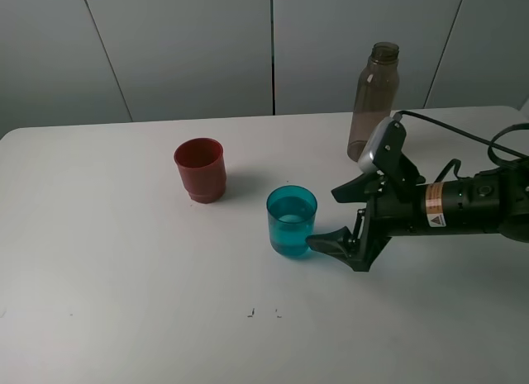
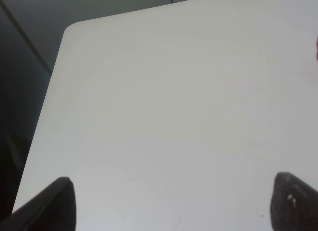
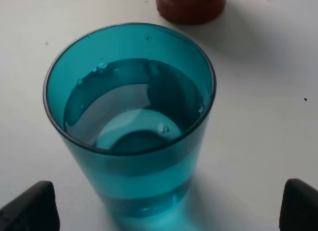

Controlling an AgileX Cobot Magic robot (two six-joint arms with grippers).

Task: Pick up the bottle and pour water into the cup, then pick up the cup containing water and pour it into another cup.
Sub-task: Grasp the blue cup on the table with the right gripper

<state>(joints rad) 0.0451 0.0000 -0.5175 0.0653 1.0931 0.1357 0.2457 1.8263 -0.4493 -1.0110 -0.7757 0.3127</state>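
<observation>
Nearest the front edge of the white table (image 1: 124, 301) are two tiny dark marks (image 1: 250, 313). The tabletop around them is bare.

Behind them stands the teal translucent cup (image 1: 292, 221), upright and holding water to about half its height. In the right wrist view the waterline and a few bubbles show through its wall.

Just beside it, on its right, is the right gripper (image 1: 322, 217). Its black fingers (image 3: 30, 208) are spread wide and hold nothing. The cup sits centred on the gap, just ahead of the fingertips. The nearer fingertip lies close by the cup's base, but whether it touches cannot be told. Nothing stands between gripper and cup.

The right arm (image 1: 463, 206) comes in from the right edge, its forearm low and nearly level over the table. It is rolled so that one finger lies nearer and the other farther. The grey wrist camera (image 1: 382, 144) rides on top, and a black cable (image 1: 463, 132) loops behind.

Farther back and to the left, well apart from the teal cup, the opaque red cup (image 1: 200, 169) stands upright.

Farthest back, behind the right arm, is the tall smoky brown bottle (image 1: 374, 99). It is upright and has no cap. Grey wall panels (image 1: 190, 45) lie beyond it.

The left gripper (image 2: 174, 203) shows only in its own wrist view. Its two dark fingertips are far apart over bare table near a rounded corner, and it holds nothing.
</observation>
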